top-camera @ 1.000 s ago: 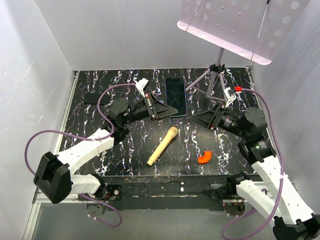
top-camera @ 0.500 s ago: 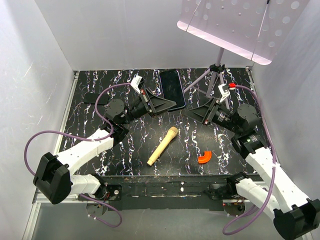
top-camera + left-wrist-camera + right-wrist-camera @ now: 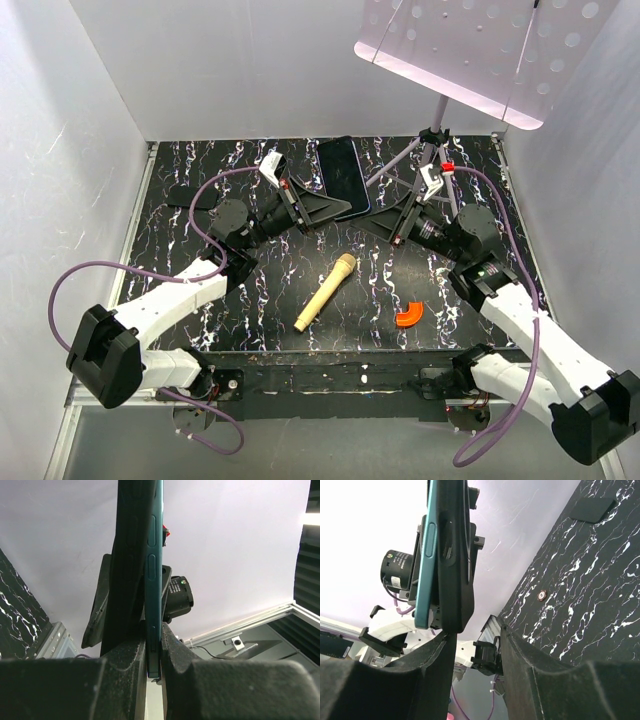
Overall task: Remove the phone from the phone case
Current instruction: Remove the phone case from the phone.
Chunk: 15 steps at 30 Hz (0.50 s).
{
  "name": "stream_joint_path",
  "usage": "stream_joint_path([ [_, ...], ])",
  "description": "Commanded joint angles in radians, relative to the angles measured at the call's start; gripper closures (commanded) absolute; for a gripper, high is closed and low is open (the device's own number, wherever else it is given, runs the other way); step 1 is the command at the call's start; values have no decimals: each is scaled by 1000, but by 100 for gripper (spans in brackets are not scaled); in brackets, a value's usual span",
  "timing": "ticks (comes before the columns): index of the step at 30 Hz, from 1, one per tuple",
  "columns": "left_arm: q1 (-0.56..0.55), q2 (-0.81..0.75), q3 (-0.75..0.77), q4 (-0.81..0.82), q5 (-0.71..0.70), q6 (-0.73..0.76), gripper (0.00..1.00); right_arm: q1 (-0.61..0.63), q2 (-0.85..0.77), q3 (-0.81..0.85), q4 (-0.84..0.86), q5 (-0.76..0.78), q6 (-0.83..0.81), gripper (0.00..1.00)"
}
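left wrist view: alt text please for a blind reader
The phone stands on edge up the middle of the frame, its teal side with buttons facing the camera, its lower end clamped between the left pincer's two black fingers. Behind are the right arm's camera lens, a white wall and black marbled table at left.

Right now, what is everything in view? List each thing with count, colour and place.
phone: one, black screen with teal edge, held up at centre back
microphone-shaped stick: one, tan, lying centre front
curved piece: one, orange, front right
flat rectangle: one, dull black, far left
perforated panel on a tripod: one, pale purple, back right
table: one, black with white veins, whole work area
left gripper: one, black, shut on the phone
right gripper: one, black, open beside the phone
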State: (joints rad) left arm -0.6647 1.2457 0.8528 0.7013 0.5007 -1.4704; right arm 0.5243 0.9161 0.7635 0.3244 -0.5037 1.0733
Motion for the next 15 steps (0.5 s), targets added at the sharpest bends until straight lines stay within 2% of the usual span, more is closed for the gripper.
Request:
stream_joint_path([
  [1,2,-51,-11,66,-17,5,100,6,9,42,126,76,23,53],
  [6,2,-51,-14,66,-19,7,100,13,64,69,168,77,45,55],
  [7,4,-52,-12,63,-21,7,100,16,73,72,180,79,45,61],
  [9,2,-51,-14,63,-24,9,100,22,86,83,182,86,39,66],
  [12,2,-49,-18,70,-22,-2,100,25,84,80,191,111,28,65],
  [15,4,-54,-24,73,-27,-10,100,26,92,71,225,119,34,58],
])
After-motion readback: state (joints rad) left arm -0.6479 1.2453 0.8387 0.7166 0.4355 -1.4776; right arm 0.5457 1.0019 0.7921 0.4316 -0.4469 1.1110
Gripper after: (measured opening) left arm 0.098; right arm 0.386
